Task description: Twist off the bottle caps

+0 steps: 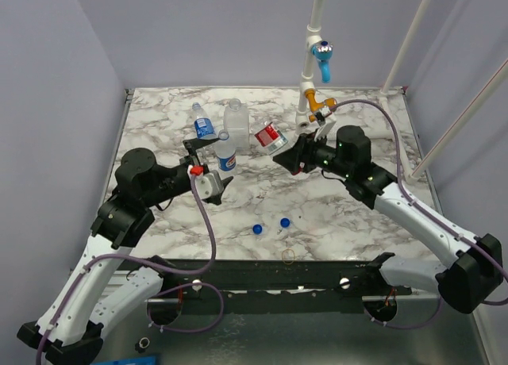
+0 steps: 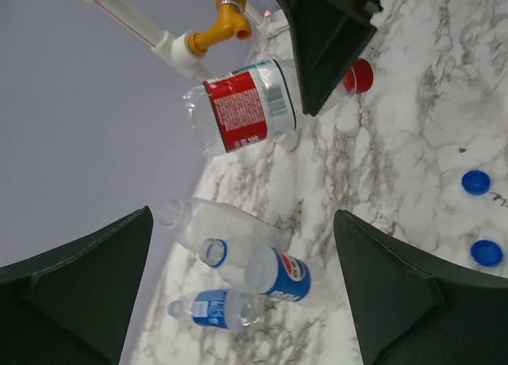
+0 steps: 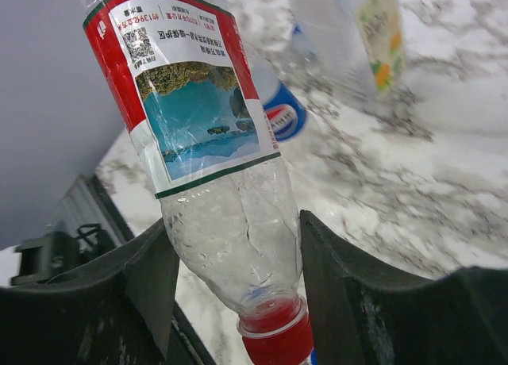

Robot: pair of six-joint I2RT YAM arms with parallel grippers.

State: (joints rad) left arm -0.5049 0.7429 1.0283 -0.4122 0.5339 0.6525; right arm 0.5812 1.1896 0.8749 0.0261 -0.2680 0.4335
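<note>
The right pincer [image 3: 238, 246] is clamped on the red-labelled bottle [image 3: 186, 103] just below its shoulder, with a dark finger against each side. It holds the bottle tilted above the far middle of the tabletop [image 1: 333, 222], and the red cap [image 3: 278, 341] is on the neck, pointing near and right. The label carries a QR code, a few lines of Chinese print too small for me to read, and a picture of blue water among green hills. Its other side shows white small print and a barcode. The bottle is clear, crinkled and looks empty. The left pincer [image 1: 210, 168] is spread wide with nothing in it, just on the near side of three upright bottles that stand left of the held one. Farthest left is a blue-labelled bottle [image 1: 203, 125], and beside it is a wider bottle with a yellow-green fruit label on one side. Closest to the left pincer is a bottle with a red, white and blue Pepsi-style roundel [image 2: 279, 274]. The two narrower ones have open necks and seem empty. A blue cap [image 1: 256, 229] and a second blue cap [image 1: 284, 222] lie loose side by side on the near middle of the marble, well apart from the bottles. A yellowish rubber-band ring [image 1: 288, 256] lies just nearer, by the edge. At the far edge rises a white pipe [image 1: 316, 20] with a blue tap [image 1: 321, 59] and a yellow valve [image 1: 317, 103], just behind the right pincer.
</note>
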